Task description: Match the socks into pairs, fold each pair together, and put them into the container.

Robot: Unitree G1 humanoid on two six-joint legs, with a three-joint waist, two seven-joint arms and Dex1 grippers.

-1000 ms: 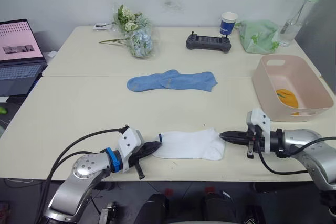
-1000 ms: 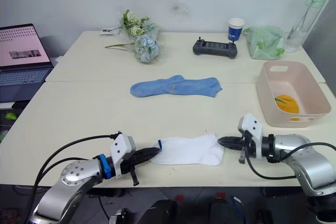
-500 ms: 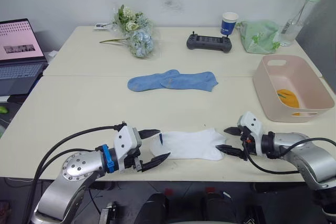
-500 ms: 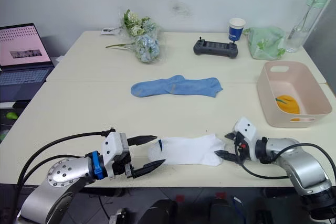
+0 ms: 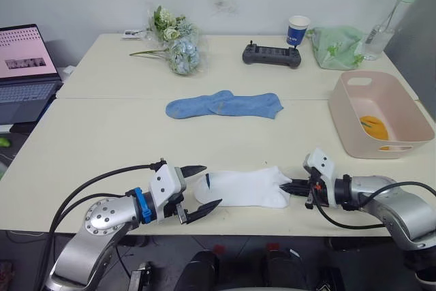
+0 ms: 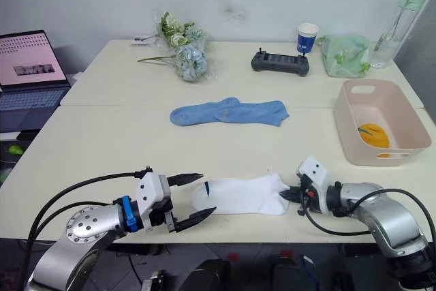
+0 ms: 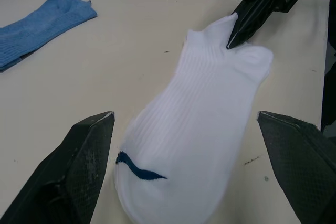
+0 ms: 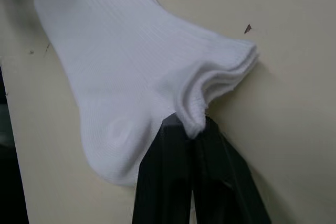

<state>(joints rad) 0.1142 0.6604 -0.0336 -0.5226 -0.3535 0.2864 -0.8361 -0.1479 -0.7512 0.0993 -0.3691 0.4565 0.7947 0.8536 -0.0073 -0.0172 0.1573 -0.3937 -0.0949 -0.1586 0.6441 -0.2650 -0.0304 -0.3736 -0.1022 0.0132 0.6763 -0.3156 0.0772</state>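
Note:
A white pair of socks [image 5: 245, 187] lies flat near the table's front edge, its dark toe mark [image 7: 137, 167] at the left end. My left gripper [image 5: 210, 185] is open, one finger on each side of that toe end, touching nothing. My right gripper [image 8: 194, 129] is shut on the folded edge at the socks' other end. Two light blue socks [image 5: 225, 105] lie overlapping at mid-table. The pink container [image 5: 340, 110] stands at the right with a mustard-orange sock [image 5: 373, 127] inside.
A laptop [image 5: 24, 66] sits at the far left. Along the back stand a bunch of flowers [image 5: 174, 42], a black controller [image 5: 270, 55], a paper cup [image 5: 296, 31], a green cloth bag [image 5: 335, 47] and a bottle [image 5: 385, 18].
A second ago both grippers were shut at the white socks' ends. Both then opened. The right has since closed on the socks' edge, while the left stays open.

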